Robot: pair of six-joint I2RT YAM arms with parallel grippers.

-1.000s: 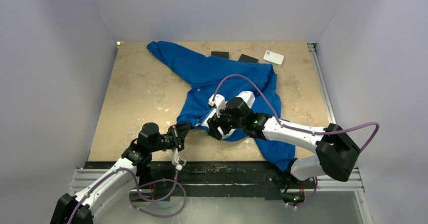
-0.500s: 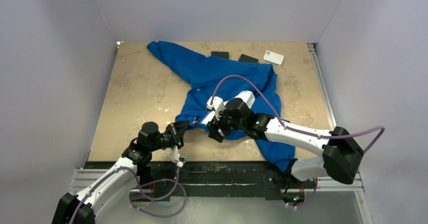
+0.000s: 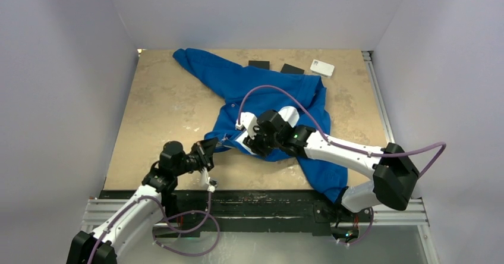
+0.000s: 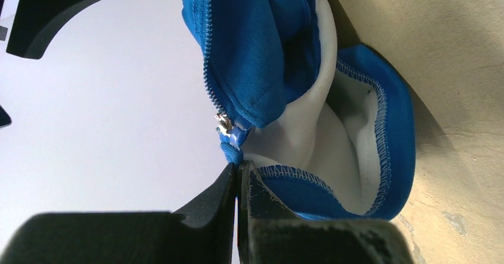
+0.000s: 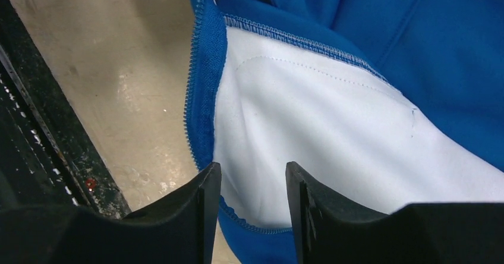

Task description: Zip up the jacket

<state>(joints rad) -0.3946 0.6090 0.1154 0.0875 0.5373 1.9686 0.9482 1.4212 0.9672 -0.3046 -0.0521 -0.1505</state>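
Note:
The royal-blue jacket (image 3: 261, 88) lies spread on the tan table, one sleeve reaching to the far left. My left gripper (image 3: 209, 146) is shut on the jacket's bottom hem corner (image 4: 238, 151), just below the silvery zipper slider (image 4: 223, 121). The corner is lifted, showing the white lining (image 4: 333, 139). My right gripper (image 3: 252, 143) is open and empty. In the right wrist view it (image 5: 252, 172) hovers over the white lining (image 5: 333, 133), next to the blue zipper edge (image 5: 202, 85). The two zipper sides are apart above the slider.
Two flat black pads (image 3: 258, 64) (image 3: 292, 69) and a small white box (image 3: 322, 68) lie at the table's far edge behind the jacket. A black rail (image 3: 249, 197) runs along the near edge. Grey walls close in both sides.
My left gripper has drawn the hem corner a little left and away from the near edge. My right gripper has moved slightly farther in over the lining.

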